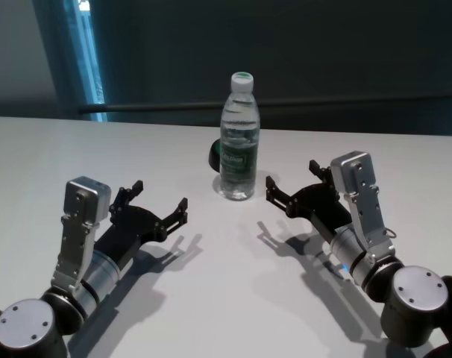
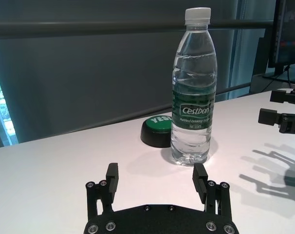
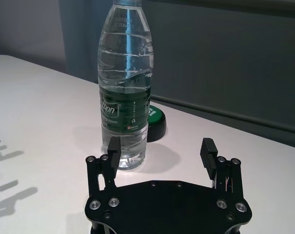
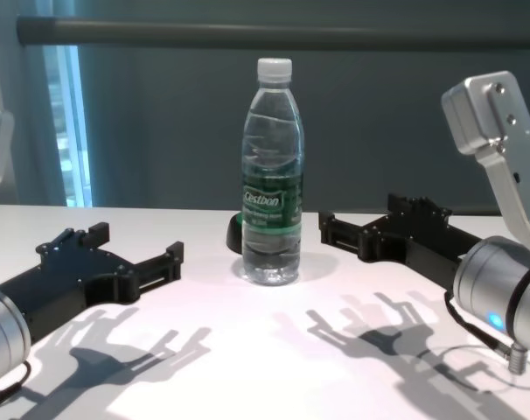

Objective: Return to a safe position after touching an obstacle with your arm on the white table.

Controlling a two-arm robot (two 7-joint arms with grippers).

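Upright clear plastic water bottle near the white table's far edge; right gripper nearer, left gripper farther, both wide open, neither touching

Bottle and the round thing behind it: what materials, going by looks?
Bottle: likely thin clear plastic, glossy; the background shows through its ribbed wall. Opaque white cap, printed green label band. Round button-like thing: probably hard plastic, black base with a green top, slight sheen. Both stand on the smooth white table.
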